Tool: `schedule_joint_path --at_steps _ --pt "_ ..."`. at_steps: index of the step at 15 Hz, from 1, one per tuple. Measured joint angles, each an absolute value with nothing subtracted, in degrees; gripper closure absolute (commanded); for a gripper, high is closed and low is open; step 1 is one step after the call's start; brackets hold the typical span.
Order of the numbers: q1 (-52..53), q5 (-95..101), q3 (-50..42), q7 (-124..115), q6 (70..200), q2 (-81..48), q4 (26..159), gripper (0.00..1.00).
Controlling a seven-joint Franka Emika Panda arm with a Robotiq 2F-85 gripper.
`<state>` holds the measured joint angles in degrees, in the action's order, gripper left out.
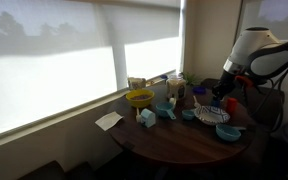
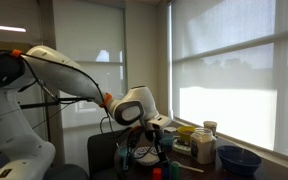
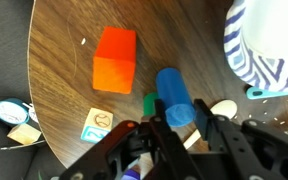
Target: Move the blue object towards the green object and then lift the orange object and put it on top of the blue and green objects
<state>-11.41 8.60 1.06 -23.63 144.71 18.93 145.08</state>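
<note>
Presently we record, from the wrist view:

1. Blue object (image 3: 172, 92): smooth, glossy, cylinder-like with a rounded far end. It is held upright, and its long axis runs from the gripper up the picture, leaning slightly left. The gripper (image 3: 176, 122) is clenched on its near end, a dark finger on each flank.
2. Green object (image 3: 149, 104): we see only a small plain sliver, pressed against the blue object's left flank just beside a finger. We cannot tell its shape.
3. Orange object (image 3: 114, 60): a matte block with flat faces and crisp edges, lying up-left of the blue object and apart from it.
4. Table: dark wood grain with a curved rim.
5. Striped bowl (image 3: 269, 55): blue and white bands, at the upper right, near the blue object's far end but not touching it.
6. Printed toy block (image 3: 99, 124): small and square, lying flat below the orange object.
7. Yellow bowl (image 1: 139, 98): in an exterior view, well apart from the gripper (image 1: 221, 97).
</note>
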Motion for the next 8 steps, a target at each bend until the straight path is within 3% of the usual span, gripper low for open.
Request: schedule_joint_path --at_steps 1,6,8 --pt "-11.41 8.6 1.06 -23.63 144.71 18.93 145.08 0.41" --pt "-11.41 8.6 1.06 -23.86 144.71 19.08 144.85 0.07" --pt "-11.41 8.6 1.06 -23.89 144.67 19.59 144.42 0.0"
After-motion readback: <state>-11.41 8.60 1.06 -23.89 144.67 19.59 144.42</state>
